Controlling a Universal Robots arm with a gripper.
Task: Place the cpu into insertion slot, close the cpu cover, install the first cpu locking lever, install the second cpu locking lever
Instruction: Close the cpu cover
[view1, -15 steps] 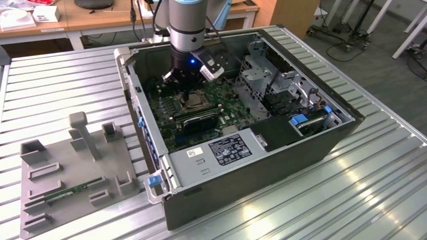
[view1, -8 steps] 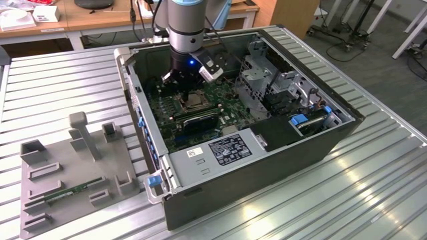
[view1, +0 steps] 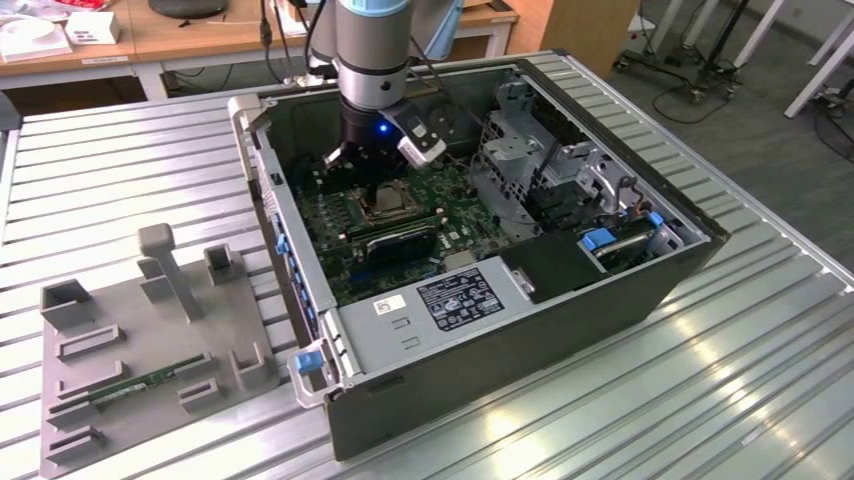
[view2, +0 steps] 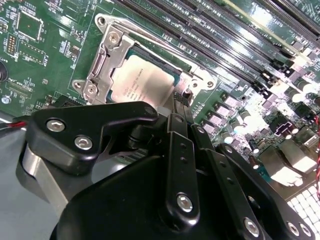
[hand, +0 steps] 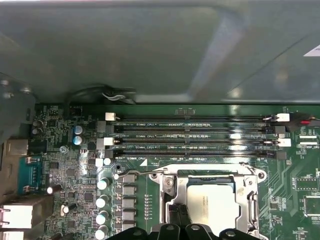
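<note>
An open computer case (view1: 534, 330) stands on the slatted metal counter (view1: 134, 170), and the arm reaches down into it. The gripper (view1: 358, 160) hangs over the motherboard (hand: 75, 165), just beside the insertion slot (hand: 210, 180).

The cpu (view2: 137, 82) lies flat in that slot, pale metal face up. The cpu cover (view2: 107, 55) is folded down over it, its silvery frame lying around the chip's edges with the face showing through the cutout. A thin wire lever (view2: 145, 37) runs along the side of the socket nearest the long black memory slots (hand: 190, 135).

In both wrist views the jaws are drawn together into one narrow black stem. Their tips sit at the edge of the cover frame, on the side facing the row of capacitors. Nothing is pinched between them.

Towards the exterior view's left, a grey fixture tray (view1: 147, 370) lies on the counter, well apart from the case. A green memory stick (view1: 140, 385) rests in it.
</note>
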